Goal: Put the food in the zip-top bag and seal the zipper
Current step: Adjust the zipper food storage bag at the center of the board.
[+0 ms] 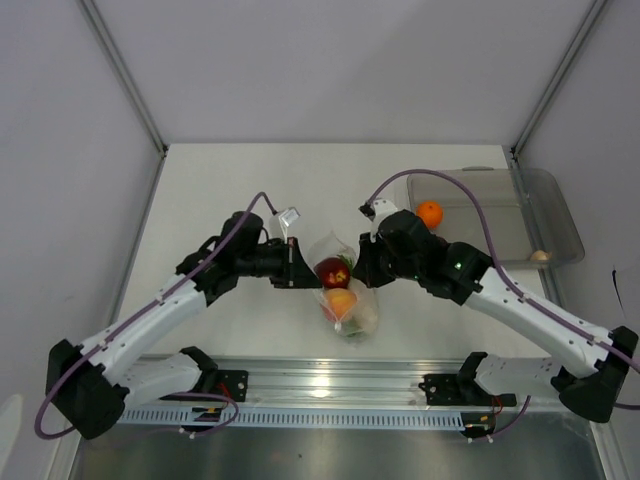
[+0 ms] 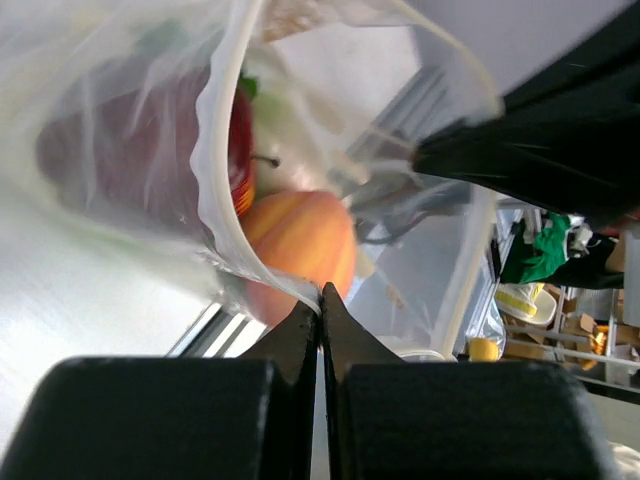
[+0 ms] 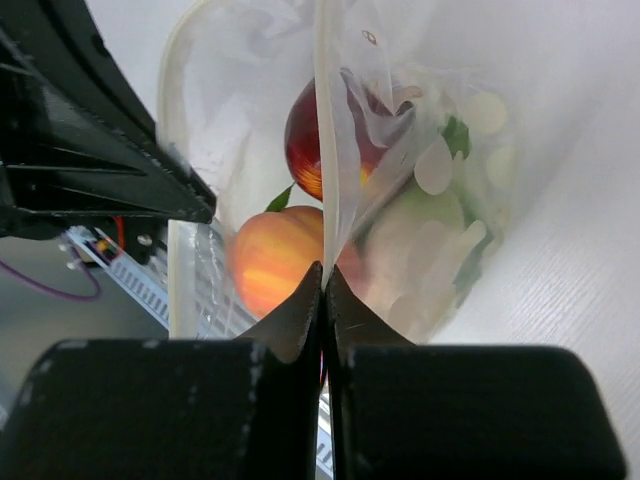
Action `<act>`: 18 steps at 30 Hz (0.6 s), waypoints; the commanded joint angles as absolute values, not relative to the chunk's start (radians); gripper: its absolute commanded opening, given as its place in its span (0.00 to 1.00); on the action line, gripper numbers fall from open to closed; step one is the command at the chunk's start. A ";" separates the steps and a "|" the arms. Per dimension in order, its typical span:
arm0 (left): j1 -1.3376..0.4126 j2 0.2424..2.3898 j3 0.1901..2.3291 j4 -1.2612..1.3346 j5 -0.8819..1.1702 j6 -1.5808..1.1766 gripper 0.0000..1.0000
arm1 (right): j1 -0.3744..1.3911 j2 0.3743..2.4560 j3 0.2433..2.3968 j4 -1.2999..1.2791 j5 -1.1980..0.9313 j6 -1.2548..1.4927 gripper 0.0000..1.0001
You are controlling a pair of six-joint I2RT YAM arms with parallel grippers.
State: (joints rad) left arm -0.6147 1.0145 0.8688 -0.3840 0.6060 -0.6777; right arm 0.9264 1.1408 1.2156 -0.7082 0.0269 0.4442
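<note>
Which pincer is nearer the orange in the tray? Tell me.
Right. The right pincer pinches the zip-top bag on the side toward the orange; the left pincer pinches its far side.

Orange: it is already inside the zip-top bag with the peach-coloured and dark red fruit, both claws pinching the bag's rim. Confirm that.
Not right. The orange is outside the zip-top bag; it lies in the clear tray on the right, as the top external view shows. The peach-coloured fruit and dark red fruit are inside, and the left claw and right claw each pinch the bag's rim.
</note>
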 commanded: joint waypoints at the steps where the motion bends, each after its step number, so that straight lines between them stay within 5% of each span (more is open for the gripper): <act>1: -0.607 1.101 0.808 -0.353 0.609 -0.666 0.00 | 0.905 1.198 1.164 -0.626 -0.015 0.459 0.00; 10: -0.607 1.005 1.058 -0.459 0.609 -0.655 0.01 | 0.904 1.217 1.377 -0.748 0.043 0.391 0.00; 18: -0.607 0.945 0.922 -0.430 0.609 -0.681 0.00 | 0.902 1.120 1.307 -0.698 -0.040 0.460 0.00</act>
State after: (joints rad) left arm -0.6140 0.9218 1.0061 -0.4324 0.6071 -0.6727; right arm 0.9012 1.1519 1.3472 -0.7399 0.0013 0.4274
